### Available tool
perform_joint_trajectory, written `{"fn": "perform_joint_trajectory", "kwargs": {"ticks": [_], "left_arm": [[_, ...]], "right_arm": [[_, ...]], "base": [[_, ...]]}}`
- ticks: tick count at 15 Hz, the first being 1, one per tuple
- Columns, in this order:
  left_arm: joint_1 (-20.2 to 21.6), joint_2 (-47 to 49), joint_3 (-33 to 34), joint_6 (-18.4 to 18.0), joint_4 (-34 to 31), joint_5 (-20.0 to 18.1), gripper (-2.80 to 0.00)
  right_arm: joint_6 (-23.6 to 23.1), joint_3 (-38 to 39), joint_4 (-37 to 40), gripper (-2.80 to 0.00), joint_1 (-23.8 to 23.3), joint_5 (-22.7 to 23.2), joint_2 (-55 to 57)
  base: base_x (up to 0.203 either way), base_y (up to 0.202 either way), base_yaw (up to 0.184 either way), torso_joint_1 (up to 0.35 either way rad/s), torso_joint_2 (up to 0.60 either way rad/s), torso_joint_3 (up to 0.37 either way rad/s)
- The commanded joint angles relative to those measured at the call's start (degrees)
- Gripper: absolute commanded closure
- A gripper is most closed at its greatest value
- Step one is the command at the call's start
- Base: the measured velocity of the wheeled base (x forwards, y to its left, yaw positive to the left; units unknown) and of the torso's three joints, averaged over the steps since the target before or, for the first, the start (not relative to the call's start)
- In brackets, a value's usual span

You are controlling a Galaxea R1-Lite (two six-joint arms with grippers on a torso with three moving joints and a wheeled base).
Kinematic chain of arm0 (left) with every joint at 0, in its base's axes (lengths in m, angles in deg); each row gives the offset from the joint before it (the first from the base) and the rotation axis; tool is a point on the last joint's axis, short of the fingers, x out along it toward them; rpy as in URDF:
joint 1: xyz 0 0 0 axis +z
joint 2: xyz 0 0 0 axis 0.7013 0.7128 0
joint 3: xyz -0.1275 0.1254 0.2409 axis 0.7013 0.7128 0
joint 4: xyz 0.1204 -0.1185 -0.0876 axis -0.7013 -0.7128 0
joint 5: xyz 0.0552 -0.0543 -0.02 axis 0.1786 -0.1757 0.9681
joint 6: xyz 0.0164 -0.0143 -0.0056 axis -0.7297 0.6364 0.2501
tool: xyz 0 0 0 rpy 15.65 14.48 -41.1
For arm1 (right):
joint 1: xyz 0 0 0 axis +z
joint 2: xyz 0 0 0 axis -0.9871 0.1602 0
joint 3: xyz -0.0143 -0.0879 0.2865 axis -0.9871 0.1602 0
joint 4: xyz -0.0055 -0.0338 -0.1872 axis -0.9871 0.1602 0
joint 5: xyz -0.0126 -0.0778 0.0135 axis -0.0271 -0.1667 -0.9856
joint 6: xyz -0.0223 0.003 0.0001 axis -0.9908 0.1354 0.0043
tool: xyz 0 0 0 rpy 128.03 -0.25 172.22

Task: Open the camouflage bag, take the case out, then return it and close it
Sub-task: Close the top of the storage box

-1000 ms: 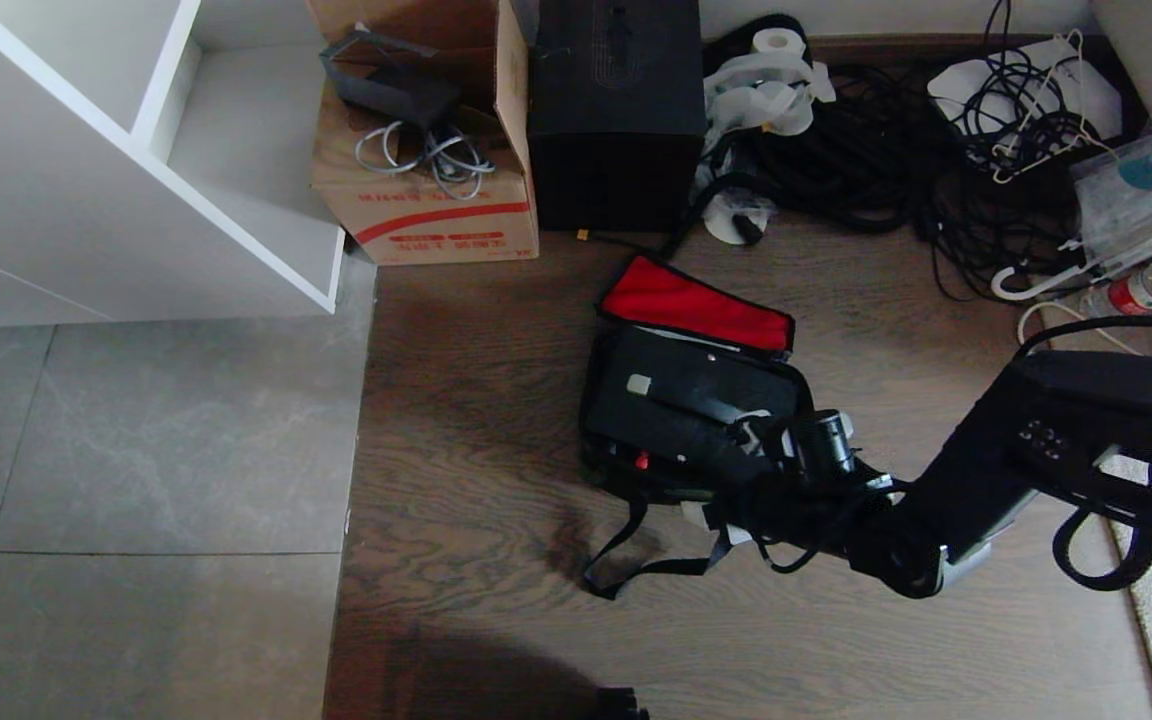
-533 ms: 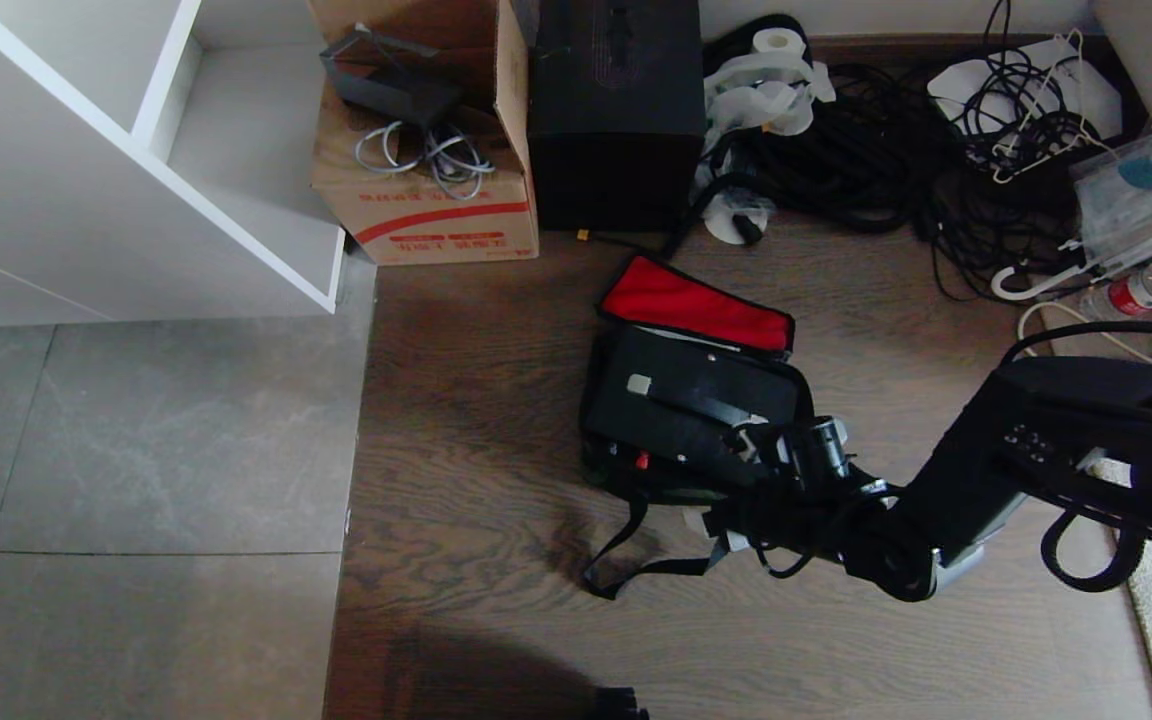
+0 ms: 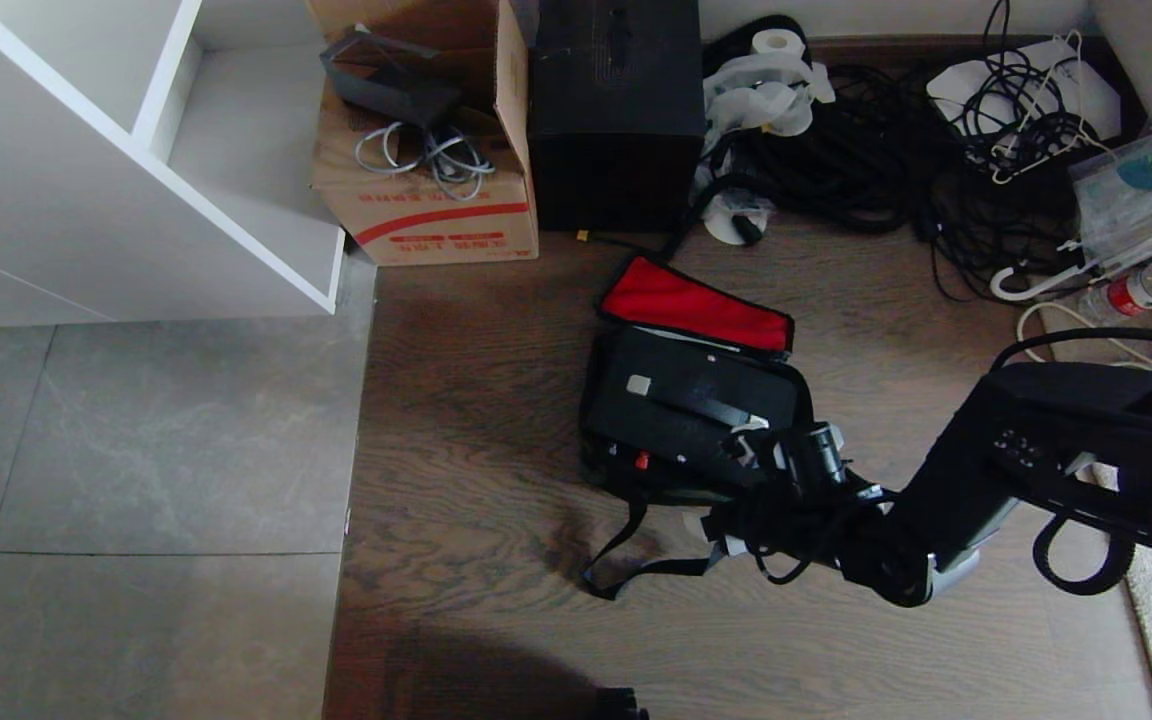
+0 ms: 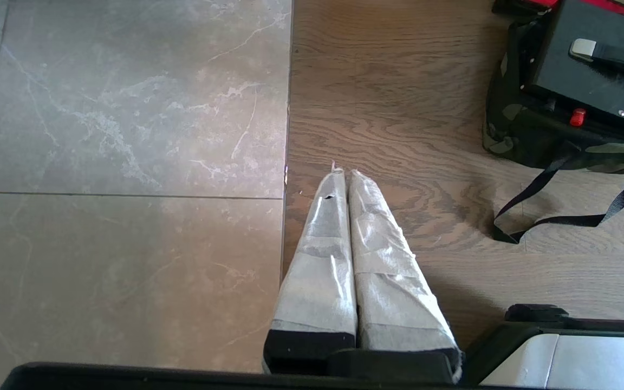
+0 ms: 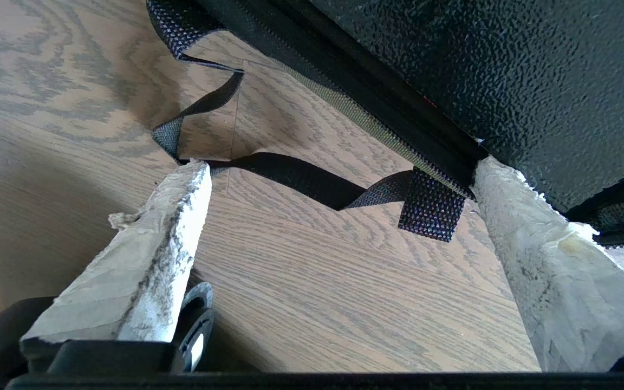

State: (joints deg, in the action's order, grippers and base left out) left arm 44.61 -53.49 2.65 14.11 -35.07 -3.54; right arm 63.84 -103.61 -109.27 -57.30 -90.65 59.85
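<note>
Wood-grain flooring is spread beneath the work, met by grey tiles toward the robot's left. Low over the planks the right gripper is held with its taped fingers spread wide and nothing gripped; one fingertip is set against the near corner of the case, the other hangs just above a loose black strap. The case is seated in the camouflage bag, whose red-lined lid is thrown back. The left gripper is parked off to the side over the floor, fingers pressed together, empty. Behind the bag a cardboard box and a black upright box are seen.
</note>
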Motion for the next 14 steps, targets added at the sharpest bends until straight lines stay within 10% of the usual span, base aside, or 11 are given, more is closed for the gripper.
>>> {"fn": "perform_joint_trajectory", "kwargs": {"ticks": [1, 8, 9, 14], "left_arm": [[0.01, -0.01, 0.62, -0.02, 0.05, -0.06, 0.00], [0.01, -0.01, 0.62, -0.02, 0.05, 0.03, 0.00], [0.01, -0.01, 0.62, -0.02, 0.05, 0.03, 0.00], [0.01, -0.01, 0.62, -0.02, 0.05, 0.03, 0.00]], "right_arm": [[0.05, -0.12, -0.24, -2.80, -0.01, 0.00, 0.67], [0.57, -0.12, 0.98, -2.80, -0.01, 0.00, 0.41], [0.58, -0.12, 0.84, 0.00, -0.01, 0.00, 0.54], [0.64, 0.11, 1.21, 0.00, -0.54, -0.01, -2.32]], "base": [[0.000, 0.000, 0.000, 0.000, 0.00, 0.000], [0.000, 0.000, 0.000, 0.000, 0.00, 0.000], [0.000, 0.000, 0.000, 0.000, 0.00, 0.000], [0.000, 0.000, 0.000, 0.000, 0.00, 0.000]]}}
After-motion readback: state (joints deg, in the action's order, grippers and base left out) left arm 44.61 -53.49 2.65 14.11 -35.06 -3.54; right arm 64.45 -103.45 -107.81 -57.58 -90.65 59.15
